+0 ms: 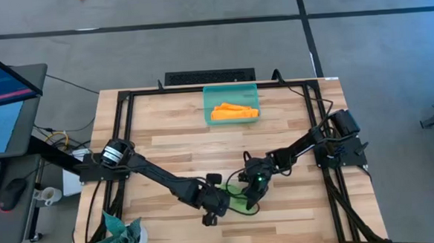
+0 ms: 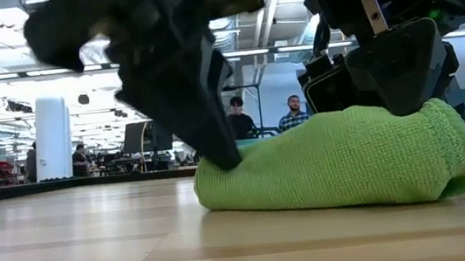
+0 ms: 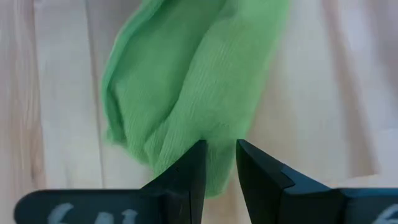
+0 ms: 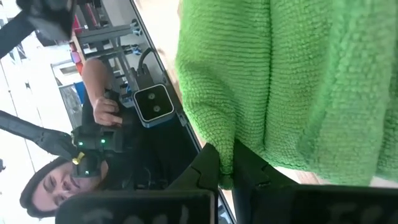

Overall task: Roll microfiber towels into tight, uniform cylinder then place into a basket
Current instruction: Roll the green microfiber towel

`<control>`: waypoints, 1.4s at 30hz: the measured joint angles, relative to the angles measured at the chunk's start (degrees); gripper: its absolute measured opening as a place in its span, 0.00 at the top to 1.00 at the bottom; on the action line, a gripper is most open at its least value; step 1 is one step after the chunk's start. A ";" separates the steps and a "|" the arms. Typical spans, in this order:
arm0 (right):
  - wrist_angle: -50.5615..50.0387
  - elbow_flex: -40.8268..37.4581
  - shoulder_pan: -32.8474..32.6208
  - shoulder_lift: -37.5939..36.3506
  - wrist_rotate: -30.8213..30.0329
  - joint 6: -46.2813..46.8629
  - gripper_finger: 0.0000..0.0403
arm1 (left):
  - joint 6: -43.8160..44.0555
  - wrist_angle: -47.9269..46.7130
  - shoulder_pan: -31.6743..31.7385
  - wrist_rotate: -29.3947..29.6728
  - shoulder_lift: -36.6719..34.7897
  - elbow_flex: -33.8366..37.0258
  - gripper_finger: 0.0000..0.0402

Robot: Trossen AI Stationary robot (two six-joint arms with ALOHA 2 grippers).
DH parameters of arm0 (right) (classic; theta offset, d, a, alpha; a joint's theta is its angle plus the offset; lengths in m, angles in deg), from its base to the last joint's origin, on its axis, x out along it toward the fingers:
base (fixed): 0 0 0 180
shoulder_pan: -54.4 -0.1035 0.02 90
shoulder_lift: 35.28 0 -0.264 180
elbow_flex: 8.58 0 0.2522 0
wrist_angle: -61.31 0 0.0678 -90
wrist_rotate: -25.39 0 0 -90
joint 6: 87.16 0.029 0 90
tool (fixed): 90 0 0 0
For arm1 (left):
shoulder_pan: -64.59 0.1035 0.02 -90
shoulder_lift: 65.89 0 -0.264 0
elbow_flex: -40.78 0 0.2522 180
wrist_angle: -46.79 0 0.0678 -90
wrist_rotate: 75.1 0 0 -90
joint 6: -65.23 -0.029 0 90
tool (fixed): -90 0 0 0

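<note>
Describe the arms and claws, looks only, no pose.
Both arms are dark, jointed links. The left arm has a silver band at its base joint; the right arm shows a green light near its wrist. Black cables trail at both bases. Left claw and right claw: two dark angular fingers each.

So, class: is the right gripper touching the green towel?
Touching. In the right wrist view the right gripper pinches a fold of the green towel between its fingertips.

In the high view both arms hide most of the green towel (image 1: 241, 203). The teal cloth (image 1: 119, 238) is cut off by the bottom edge.
</note>
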 joint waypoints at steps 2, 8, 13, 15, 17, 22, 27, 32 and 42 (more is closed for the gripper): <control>0.00 0.00 0.02 0.00 0.28 0.22 0.92 | 0.21 0.26 0.80 -0.04 0.02 0.95 0.79; -0.11 0.00 0.04 0.02 0.68 -0.03 0.92 | 0.32 5.06 1.56 -0.31 0.02 3.49 0.79; -0.23 0.00 0.02 0.00 0.92 -0.27 0.92 | 0.08 5.39 1.18 -0.70 0.01 3.58 0.79; -0.44 0.02 0.02 0.00 0.93 -0.36 0.93 | 0.08 5.43 0.47 -0.16 -0.18 3.61 0.79; -1.40 0.07 0.02 -0.07 1.12 -0.80 0.92 | 0.08 5.38 -0.26 1.15 -0.26 3.23 0.79; -3.64 0.09 -0.04 -0.13 0.85 -1.82 0.92 | -1.62 6.11 -2.16 4.26 -0.26 1.84 0.79; -4.02 0.09 -0.07 -0.13 -0.10 -2.46 0.93 | -3.91 8.85 -2.13 5.60 -0.26 1.81 0.79; -4.46 0.11 -0.09 -0.17 -1.78 -2.54 0.92 | -5.99 10.37 -0.31 5.38 0.08 1.79 0.79; -4.44 0.09 -0.14 -0.17 -2.34 -2.38 0.92 | -5.87 10.97 3.17 3.63 3.33 1.66 0.79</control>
